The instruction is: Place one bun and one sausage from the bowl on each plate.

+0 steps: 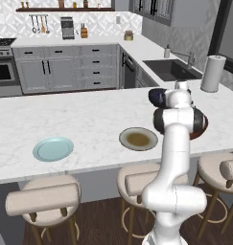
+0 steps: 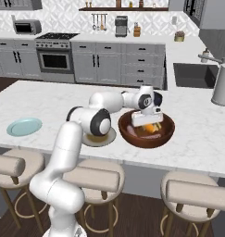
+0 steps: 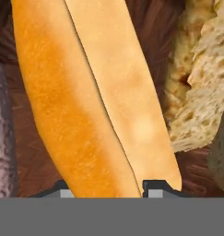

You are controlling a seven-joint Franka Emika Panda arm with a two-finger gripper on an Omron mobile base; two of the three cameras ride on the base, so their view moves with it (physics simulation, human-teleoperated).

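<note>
Bun (image 3: 99, 92) between nearly closed fingers (image 3: 155, 188).

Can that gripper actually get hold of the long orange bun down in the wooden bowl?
Probably yes. The gripper is already down inside the wooden bowl, its fingertips on either side of the bun, and nothing else lies between them. Whether it grips firmly yet is unclear.

**White marble island counter with two plates and a bowl**

A white marble counter (image 1: 89, 119) carries a light blue plate (image 1: 53, 149) at the left, a grey plate (image 1: 138, 139) with a brownish centre farther right, a reddish-brown bowl (image 2: 146, 131) beside that, and a paper towel roll (image 1: 213, 73) at the far right.
</note>
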